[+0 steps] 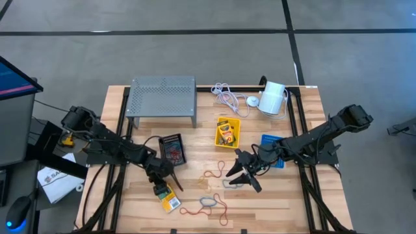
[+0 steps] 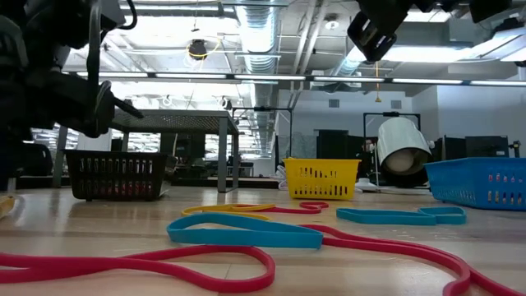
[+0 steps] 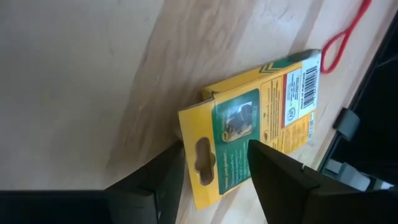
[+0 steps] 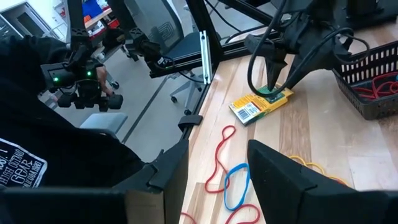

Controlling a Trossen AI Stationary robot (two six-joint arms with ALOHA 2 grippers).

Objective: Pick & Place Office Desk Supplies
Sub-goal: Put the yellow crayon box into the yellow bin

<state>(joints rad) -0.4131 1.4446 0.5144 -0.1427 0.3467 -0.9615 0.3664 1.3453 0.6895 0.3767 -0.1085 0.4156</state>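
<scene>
crayon box (image 1: 170, 200), wooden table (image 1: 273, 201), concrete floor (image 1: 195, 52)

Crayon box (image 3: 261, 124) flat, bands (image 1: 207, 203) scattered, bins (image 1: 227, 132) upright

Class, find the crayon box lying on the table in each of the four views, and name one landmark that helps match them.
High view: crayon box near the front edge, under the left tool.
Low view: not clearly in it.
Left wrist view: crayon box centre, between the tool's fingers.
Right wrist view: crayon box upper middle, under the left tool.
Shared landmark: the black bin holding red bands.
</scene>
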